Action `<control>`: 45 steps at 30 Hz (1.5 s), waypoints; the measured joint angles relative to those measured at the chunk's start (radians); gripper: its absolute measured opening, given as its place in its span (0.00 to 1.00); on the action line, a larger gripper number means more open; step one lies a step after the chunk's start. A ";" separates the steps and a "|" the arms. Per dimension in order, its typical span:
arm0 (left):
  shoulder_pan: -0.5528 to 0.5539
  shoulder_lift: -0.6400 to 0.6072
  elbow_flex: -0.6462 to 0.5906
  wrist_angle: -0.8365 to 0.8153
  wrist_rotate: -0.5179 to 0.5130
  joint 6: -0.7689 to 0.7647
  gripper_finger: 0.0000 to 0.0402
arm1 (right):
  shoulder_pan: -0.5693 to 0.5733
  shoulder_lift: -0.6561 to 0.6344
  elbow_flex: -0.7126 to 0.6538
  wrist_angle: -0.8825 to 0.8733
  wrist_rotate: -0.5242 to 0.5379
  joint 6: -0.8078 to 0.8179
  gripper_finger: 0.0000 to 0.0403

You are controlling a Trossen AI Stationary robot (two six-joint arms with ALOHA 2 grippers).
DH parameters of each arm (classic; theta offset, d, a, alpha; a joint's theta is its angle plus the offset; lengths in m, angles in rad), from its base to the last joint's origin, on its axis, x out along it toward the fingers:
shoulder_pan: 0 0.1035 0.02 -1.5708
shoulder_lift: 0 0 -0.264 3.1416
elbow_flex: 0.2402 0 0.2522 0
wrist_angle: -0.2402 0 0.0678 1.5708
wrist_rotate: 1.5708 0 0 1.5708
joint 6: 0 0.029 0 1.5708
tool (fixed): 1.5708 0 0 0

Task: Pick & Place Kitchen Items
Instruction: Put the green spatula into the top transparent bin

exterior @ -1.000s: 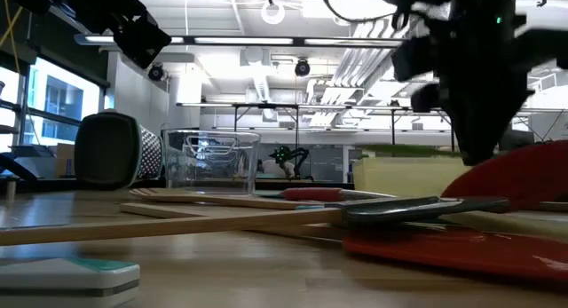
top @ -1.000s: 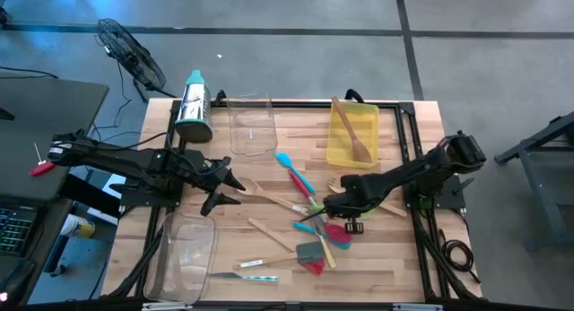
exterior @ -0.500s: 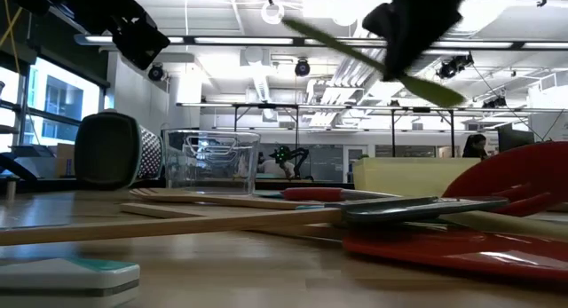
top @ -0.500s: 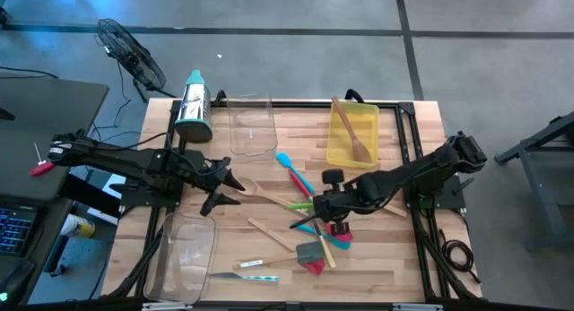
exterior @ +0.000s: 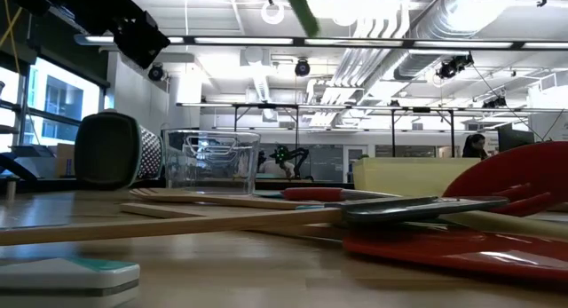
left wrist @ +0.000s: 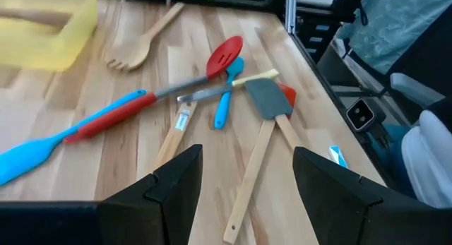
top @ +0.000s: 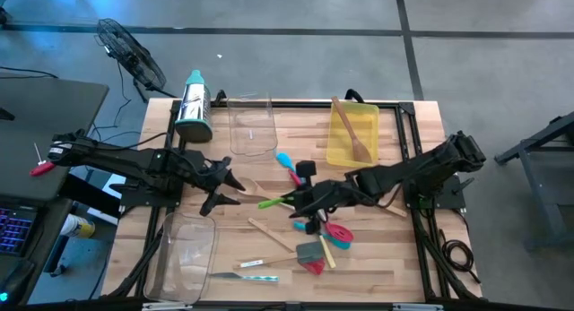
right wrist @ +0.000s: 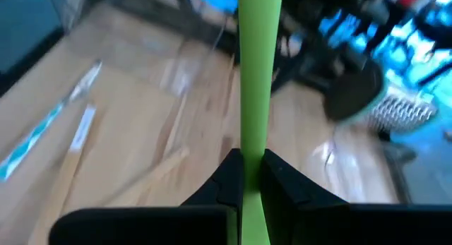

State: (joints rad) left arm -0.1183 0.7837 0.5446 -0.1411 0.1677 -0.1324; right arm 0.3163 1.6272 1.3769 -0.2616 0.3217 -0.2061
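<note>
Pinching the green spatula, right gripper hangs mid-table.

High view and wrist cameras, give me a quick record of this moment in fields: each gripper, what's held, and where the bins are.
right gripper: shut on the green utensil, lifted over the table's middle
left gripper: open, empty, waiting at the left side of the table
green utensil: handle clamped between the right fingers, sticking out toward the left arm
yellow bin: far right of the table, wooden spoon inside
clear bins: one at the far edge, one at the near left corner
loose utensils: scattered mid-table
</note>
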 joint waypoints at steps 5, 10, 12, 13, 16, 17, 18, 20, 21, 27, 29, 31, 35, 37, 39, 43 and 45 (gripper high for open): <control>-0.001 0.000 0.000 0.105 0.044 0.091 0.54 | -0.011 0.000 0.000 0.075 -0.043 -0.011 0.04; -0.001 0.000 0.000 0.231 0.049 0.185 0.54 | -0.014 0.018 0.000 0.126 -0.070 -0.038 0.04; -0.001 0.000 0.000 0.287 0.049 0.214 0.54 | -0.018 0.026 0.000 0.154 -0.098 -0.039 0.04; -0.001 0.004 0.000 0.320 0.050 0.222 0.54 | -0.024 0.030 0.001 0.175 -0.113 -0.039 0.04; -0.001 0.038 0.000 0.451 0.050 0.230 0.54 | -0.030 0.040 0.000 0.172 -0.120 -0.042 0.04; -0.001 0.053 0.000 0.486 0.050 0.236 0.54 | -0.036 0.048 0.000 0.186 -0.119 -0.042 0.04; -0.001 0.070 0.000 0.512 0.050 0.242 0.54 | -0.040 0.052 0.000 0.187 -0.119 -0.042 0.04; -0.001 0.109 0.000 0.558 0.050 0.257 0.54 | -0.041 0.053 -0.001 0.191 -0.119 -0.043 0.04; -0.001 0.129 0.000 0.575 0.050 0.265 0.54 | -0.043 0.053 -0.001 0.201 -0.120 -0.043 0.04; -0.002 0.240 0.000 0.699 0.050 0.294 0.54 | -0.058 0.051 0.000 0.208 -0.122 -0.034 0.04; -0.001 0.265 0.000 0.749 0.050 0.295 0.54 | -0.064 0.051 0.000 0.210 -0.121 -0.032 0.04; -0.001 0.283 0.000 0.792 0.051 0.309 0.54 | -0.070 0.051 0.000 0.207 -0.121 -0.026 0.04; -0.001 0.293 0.000 0.842 0.101 0.285 0.54 | -0.077 0.051 0.000 0.207 -0.121 -0.026 0.04; -0.002 0.293 0.000 0.861 0.111 0.239 0.54 | -0.078 0.051 0.000 0.206 -0.122 -0.026 0.04; -0.001 0.293 0.000 0.884 0.111 0.211 0.54 | -0.083 0.051 0.000 0.206 -0.123 -0.024 0.04; 0.000 0.293 0.000 0.910 0.096 0.229 0.54 | -0.095 0.051 0.000 0.206 -0.123 -0.023 0.04; 0.000 0.293 0.000 0.913 0.086 0.238 0.54 | -0.098 0.051 0.000 0.206 -0.122 -0.023 0.04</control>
State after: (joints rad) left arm -0.1184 1.0771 0.5446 0.7717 0.2535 0.1055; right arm 0.2180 1.6783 1.3773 -0.0559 0.1993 -0.2289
